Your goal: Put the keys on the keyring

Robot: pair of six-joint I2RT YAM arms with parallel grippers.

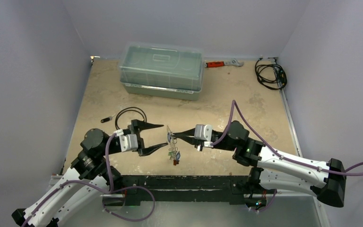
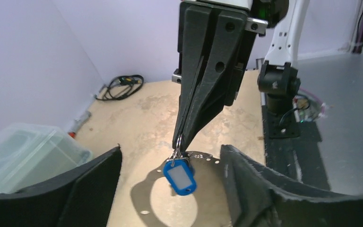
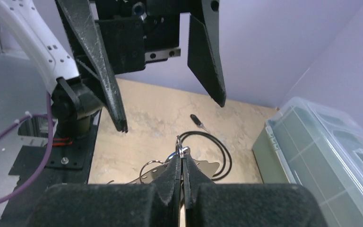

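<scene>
Right gripper (image 2: 180, 139) pinched shut on keyring (image 2: 139, 196), keys (image 1: 173, 152) dangling mid-table; left gripper (image 3: 172, 115) open, fingers flanking without touching; table edges well apart.

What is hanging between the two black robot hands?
A bunch of small silver keys with coloured plastic tags, pinched by the shut right hand facing the open left hand; clearest in the top view.

On the table (image 1: 246, 109), the box (image 1: 161, 71) sits far centre; the wrench (image 1: 223, 63) lies just right of it, the cable coil (image 1: 270, 74) far right. The keyring (image 2: 141, 191) is held at the right gripper (image 1: 172, 135) tip, just right of the left gripper (image 1: 165, 135), with the keys (image 1: 173, 151) hanging below it.
</scene>
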